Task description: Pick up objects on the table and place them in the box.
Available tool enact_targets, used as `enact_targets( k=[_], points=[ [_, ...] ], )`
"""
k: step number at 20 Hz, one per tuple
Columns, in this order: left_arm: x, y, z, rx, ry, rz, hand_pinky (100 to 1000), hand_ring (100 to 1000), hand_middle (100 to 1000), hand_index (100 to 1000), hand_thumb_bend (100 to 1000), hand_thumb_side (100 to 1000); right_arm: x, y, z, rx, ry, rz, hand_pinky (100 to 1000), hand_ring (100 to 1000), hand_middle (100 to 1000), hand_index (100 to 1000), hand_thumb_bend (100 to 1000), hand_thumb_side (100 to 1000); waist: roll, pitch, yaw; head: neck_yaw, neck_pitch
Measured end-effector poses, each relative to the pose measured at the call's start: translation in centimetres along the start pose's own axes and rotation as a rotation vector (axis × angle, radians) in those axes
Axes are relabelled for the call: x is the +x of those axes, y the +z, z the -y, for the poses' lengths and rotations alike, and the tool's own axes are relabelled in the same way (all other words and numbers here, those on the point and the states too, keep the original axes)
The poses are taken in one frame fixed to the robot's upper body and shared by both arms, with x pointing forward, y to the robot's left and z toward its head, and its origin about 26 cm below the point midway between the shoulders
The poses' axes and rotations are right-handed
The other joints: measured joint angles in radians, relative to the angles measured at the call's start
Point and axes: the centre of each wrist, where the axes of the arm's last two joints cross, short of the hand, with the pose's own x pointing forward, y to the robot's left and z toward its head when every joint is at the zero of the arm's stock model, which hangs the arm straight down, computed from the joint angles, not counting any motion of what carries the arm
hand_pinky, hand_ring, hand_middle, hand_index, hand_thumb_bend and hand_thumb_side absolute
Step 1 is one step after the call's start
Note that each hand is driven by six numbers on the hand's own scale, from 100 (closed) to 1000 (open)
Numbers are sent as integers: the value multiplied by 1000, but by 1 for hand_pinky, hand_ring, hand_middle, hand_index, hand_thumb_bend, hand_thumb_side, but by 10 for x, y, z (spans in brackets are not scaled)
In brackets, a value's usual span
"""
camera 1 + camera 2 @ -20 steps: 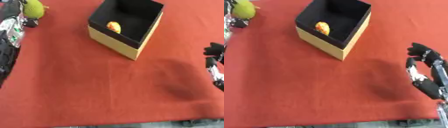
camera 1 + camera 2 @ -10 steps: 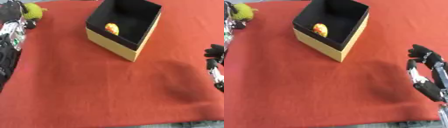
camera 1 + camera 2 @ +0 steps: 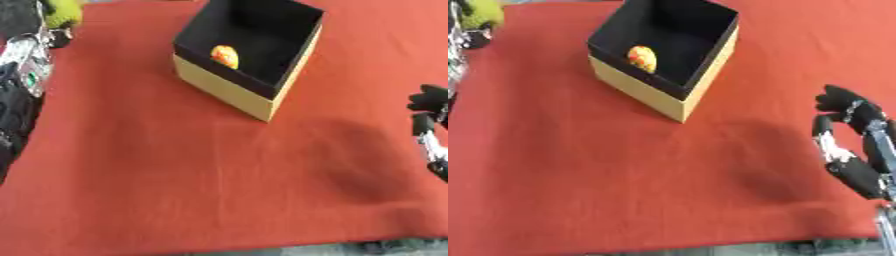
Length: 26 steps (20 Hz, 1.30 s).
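A tan box [image 3: 229, 90] with a black inside stands open at the upper middle of the red table. A small orange-yellow object [image 3: 225, 56] lies in it against the near-left wall. At the top left corner my left hand [image 3: 56, 35] is curled on a yellow-green round object [image 3: 63, 12], partly cut off by the picture's edge, well left of the box. The black and silver left forearm [image 3: 26, 70] runs down the left edge. My right hand [image 3: 849, 145] rests at the right edge, fingers pointing left and relaxed, holding nothing, to the right of and nearer than the box.
A red cloth [image 3: 175, 175] covers the table. Its front edge [image 3: 219, 247] runs along the bottom of the view. A dark shadow [image 3: 359, 160] lies on the cloth left of the right hand.
The left hand with the yellow-green object sits a little higher in the view than half a second ago. The right hand and the box have stayed in place.
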Motion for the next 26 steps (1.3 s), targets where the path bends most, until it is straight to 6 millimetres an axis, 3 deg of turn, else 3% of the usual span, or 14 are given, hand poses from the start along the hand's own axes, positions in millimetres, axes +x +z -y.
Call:
enact_targets(
  k=[7, 14, 19, 26],
  points=[
    [31, -1, -48, 46, 89, 219, 414, 387, 354, 503, 322, 100, -2, 3, 0, 0, -1, -11, 724, 768, 750, 900, 100, 590, -1, -34, 21, -19, 13],
    [81, 18, -91, 22, 141, 519, 447, 393, 359, 520, 297, 100, -2, 4, -1, 1, -5, -14, 724, 768, 750, 900, 100, 579, 1, -65, 21, -39, 13],
    [111, 34, -100, -41, 116, 688, 471, 409, 388, 534, 305, 100, -3, 5, -2, 3, -6, -20, 725, 768, 751, 900, 100, 581, 0, -70, 20, -43, 13],
    [166, 57, -84, -130, 88, 895, 487, 419, 405, 545, 294, 100, -3, 4, -2, 11, -8, -17, 725, 768, 751, 900, 100, 584, -2, -70, 9, -45, 13]
  ],
)
